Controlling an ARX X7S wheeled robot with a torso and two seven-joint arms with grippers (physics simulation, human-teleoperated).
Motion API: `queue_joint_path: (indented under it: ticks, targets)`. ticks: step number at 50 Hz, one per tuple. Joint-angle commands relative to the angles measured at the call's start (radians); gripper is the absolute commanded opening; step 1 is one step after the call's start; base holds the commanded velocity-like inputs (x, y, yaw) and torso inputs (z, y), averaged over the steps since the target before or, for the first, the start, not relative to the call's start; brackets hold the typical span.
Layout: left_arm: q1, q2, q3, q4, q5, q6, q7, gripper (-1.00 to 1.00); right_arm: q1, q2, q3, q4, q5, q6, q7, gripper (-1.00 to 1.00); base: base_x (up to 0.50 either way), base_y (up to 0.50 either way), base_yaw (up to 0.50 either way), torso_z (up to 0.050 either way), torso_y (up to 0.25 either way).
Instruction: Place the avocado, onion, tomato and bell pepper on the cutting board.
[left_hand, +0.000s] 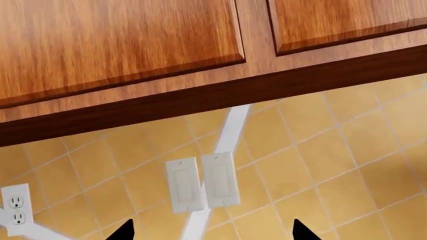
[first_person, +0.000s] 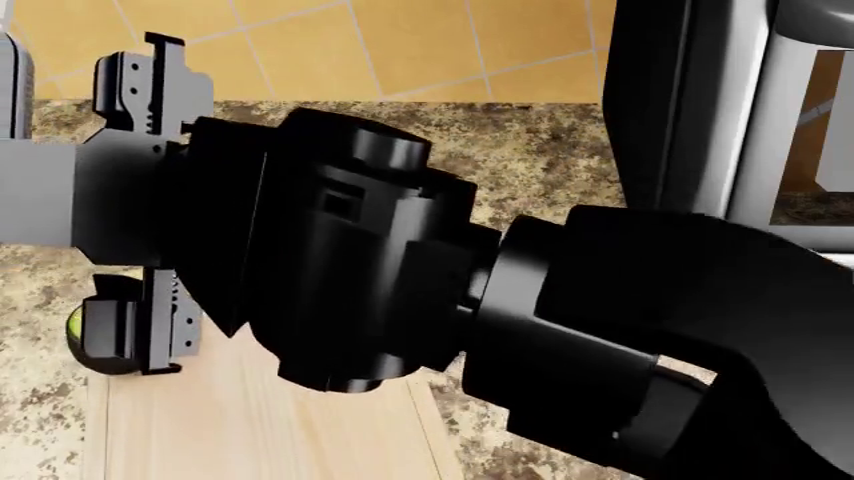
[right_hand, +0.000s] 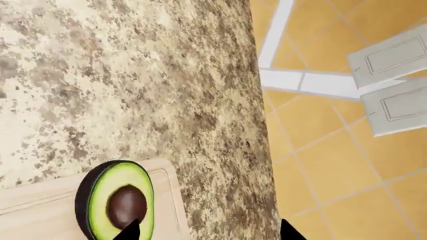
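Note:
The avocado lies cut face up, pit showing, on a corner of the pale wooden cutting board. My right gripper hangs open just over it, one black fingertip overlapping the avocado's edge and the other over the counter's rim. In the head view the right arm crosses the picture and hides most of it. Its gripper stands open at the left, with a sliver of avocado under the lower finger and the cutting board below. My left gripper is open and empty, facing the wall. Onion, tomato and bell pepper are out of view.
Speckled granite counter surrounds the board and ends at a yellow tiled wall. Light switches, an outlet and wooden wall cabinets face the left gripper. A dark appliance stands at the back right.

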Motion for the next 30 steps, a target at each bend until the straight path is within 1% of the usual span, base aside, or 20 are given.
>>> queue_joint_path:
  ticks: [1,7,10,22,25,26,28,30]
  targets:
    - [-0.035,0.006,0.025,-0.001,-0.013,-0.008,-0.012,1.00,0.094,0.130,-0.006,-0.216,0.062,0.118,-0.008,1.00,0.00,0.00,0.00,0.000,0.000]
    - [-0.082,0.020,0.056,-0.006,-0.021,-0.020,-0.021,1.00,0.172,0.228,0.004,-0.389,0.116,0.200,-0.005,1.00,0.00,0.00,0.00,0.000,0.000]
    - [-0.075,0.018,0.053,-0.004,-0.018,-0.017,-0.017,1.00,0.198,0.272,0.004,-0.445,0.136,0.228,-0.009,1.00,0.00,0.00,0.00,0.000,0.000]
    - [-0.057,0.019,0.050,-0.005,0.000,-0.007,0.002,1.00,0.303,0.393,0.047,-0.585,0.256,0.355,-0.017,1.00,0.00,0.00,0.00,0.000,0.000]
    - [-0.043,0.023,0.048,-0.004,0.009,-0.001,0.006,1.00,0.319,0.425,0.098,-0.604,0.351,0.405,0.013,1.00,0.00,0.00,0.00,0.000,0.000]
    - [-0.043,0.027,0.050,-0.004,0.015,0.001,0.009,1.00,0.317,0.438,0.147,-0.595,0.429,0.415,0.037,1.00,0.00,0.00,0.00,0.000,0.000]
    - [-0.040,0.035,0.052,-0.007,0.024,0.006,0.011,1.00,0.318,0.456,0.195,-0.590,0.530,0.441,0.070,1.00,0.00,0.00,0.00,0.000,0.000]
    - [-0.041,0.054,0.068,-0.010,0.046,0.010,0.015,1.00,0.329,0.485,0.209,-0.608,0.570,0.460,0.081,1.00,0.00,0.00,0.00,0.000,0.000]
